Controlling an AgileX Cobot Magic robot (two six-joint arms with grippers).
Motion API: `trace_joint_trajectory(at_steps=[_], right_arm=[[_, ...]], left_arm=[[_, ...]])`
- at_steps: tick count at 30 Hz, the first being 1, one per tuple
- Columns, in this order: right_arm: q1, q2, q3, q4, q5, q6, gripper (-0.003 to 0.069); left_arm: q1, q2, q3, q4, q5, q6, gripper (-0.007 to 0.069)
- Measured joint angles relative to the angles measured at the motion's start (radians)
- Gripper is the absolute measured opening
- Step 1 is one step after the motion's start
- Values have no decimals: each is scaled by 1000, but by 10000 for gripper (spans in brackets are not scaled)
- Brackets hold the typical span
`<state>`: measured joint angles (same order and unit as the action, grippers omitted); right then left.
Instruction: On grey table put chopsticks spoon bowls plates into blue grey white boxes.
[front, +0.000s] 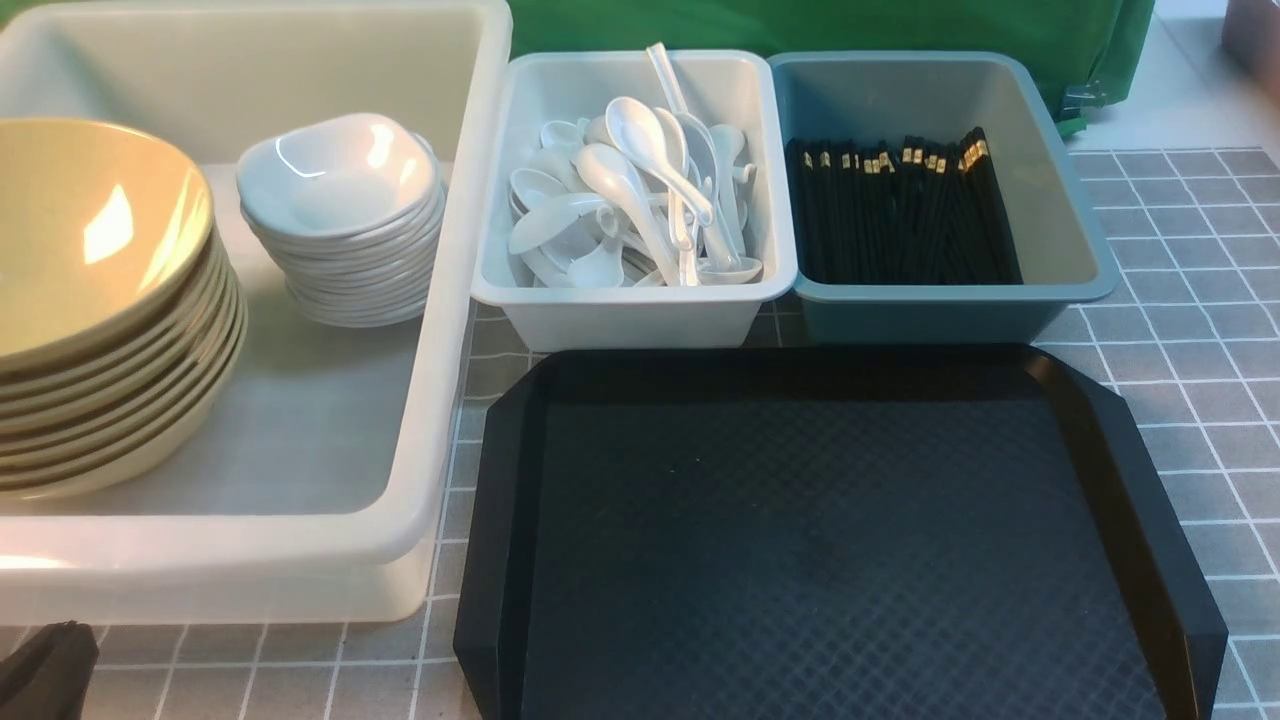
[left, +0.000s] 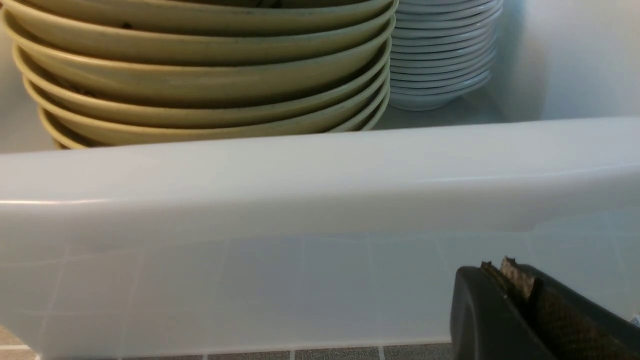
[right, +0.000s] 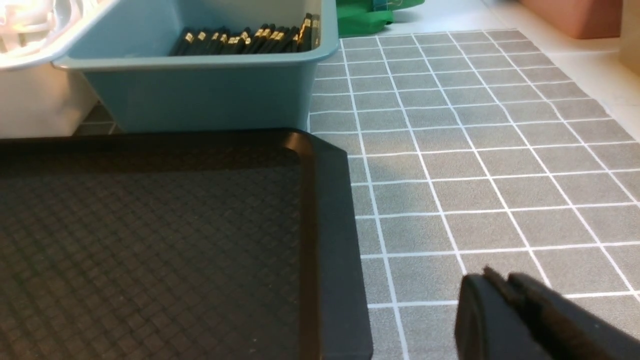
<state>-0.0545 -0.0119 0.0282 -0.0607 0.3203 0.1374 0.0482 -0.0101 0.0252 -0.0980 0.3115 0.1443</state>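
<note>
I see both sets of fingers pressed together, holding nothing: left gripper (left: 505, 270) just outside the white tub (left: 320, 170), right gripper (right: 500, 280) over the bench (right: 475, 150) beside the black tray (right: 330, 225).

The grey gridded surface (front: 1180, 330) carries four items. The large white tub (front: 420, 400) stands at the left. At the far side, the grey-white box (front: 620, 320) and the blue box (front: 930, 315) stand side by side, touching. The black tray (front: 820, 530) lies near, just in front of both boxes.
</note>
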Motion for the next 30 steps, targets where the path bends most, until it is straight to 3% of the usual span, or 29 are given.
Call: trace_joint_trajectory(at_steps=[30], right_arm=[[0, 0, 0, 0, 0, 0, 111]], left_arm=[[0, -1, 0, 0, 0, 0, -11]])
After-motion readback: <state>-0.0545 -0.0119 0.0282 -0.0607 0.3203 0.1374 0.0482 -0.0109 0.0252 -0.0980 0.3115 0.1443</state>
